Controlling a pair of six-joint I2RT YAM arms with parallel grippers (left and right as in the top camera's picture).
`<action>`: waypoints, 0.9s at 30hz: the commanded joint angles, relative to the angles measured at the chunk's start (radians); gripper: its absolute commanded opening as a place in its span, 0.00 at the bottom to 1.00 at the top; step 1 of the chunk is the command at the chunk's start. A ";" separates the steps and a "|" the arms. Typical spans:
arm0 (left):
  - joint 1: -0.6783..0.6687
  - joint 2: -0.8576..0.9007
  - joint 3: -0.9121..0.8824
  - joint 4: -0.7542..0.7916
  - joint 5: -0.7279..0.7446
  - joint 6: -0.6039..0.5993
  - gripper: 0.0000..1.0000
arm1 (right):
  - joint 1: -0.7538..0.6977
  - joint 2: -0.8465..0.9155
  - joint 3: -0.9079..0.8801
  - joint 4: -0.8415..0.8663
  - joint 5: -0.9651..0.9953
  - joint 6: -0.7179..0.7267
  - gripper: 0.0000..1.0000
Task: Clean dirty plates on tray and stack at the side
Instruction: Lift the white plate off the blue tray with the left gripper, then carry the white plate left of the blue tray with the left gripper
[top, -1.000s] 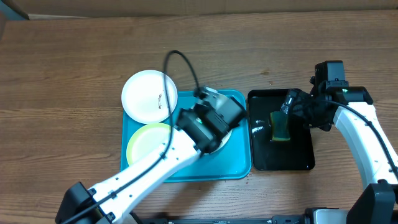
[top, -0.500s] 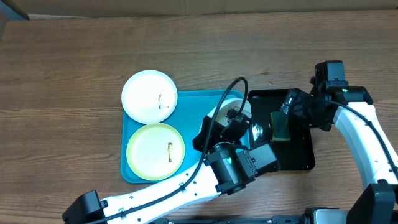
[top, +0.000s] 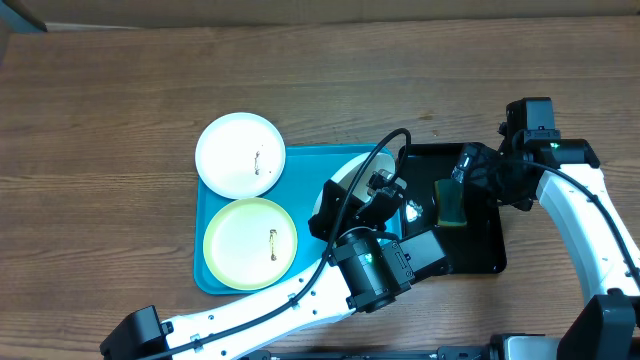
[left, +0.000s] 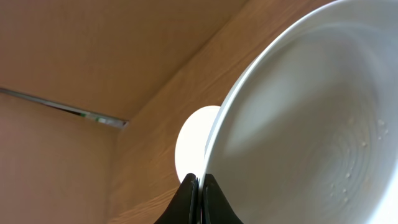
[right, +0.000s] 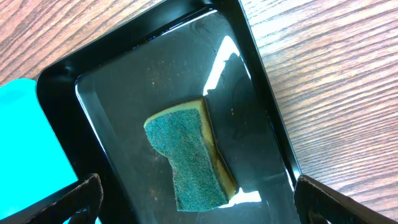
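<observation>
The left gripper (left: 198, 183) clenches just the rim of a tilted white plate (left: 298, 124) — so thin a pinch may slip.

My left arm (top: 262, 298) comes in from bottom-left and runs diagonally to mid-table, wrist raised. My left gripper (left: 199, 188) is pinched tight on the plate (left: 298, 124) rim, fingers nearly touching, with the plate tilted steeply. My right arm (top: 592, 225) rises along my right side, bends at the top, forearm pointing left. My right gripper (right: 199, 202) hangs with its fingers (right: 81, 194) spread wide, gripping nothing.
</observation>
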 joint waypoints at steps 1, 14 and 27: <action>0.005 -0.017 0.022 0.027 0.002 -0.005 0.04 | 0.001 0.002 -0.004 0.006 -0.006 0.009 1.00; 0.333 -0.018 0.024 0.153 0.608 -0.076 0.04 | 0.001 0.002 -0.004 0.006 -0.006 0.009 1.00; 1.103 -0.018 0.029 0.143 1.124 -0.071 0.04 | 0.001 0.002 -0.004 0.006 -0.006 0.009 1.00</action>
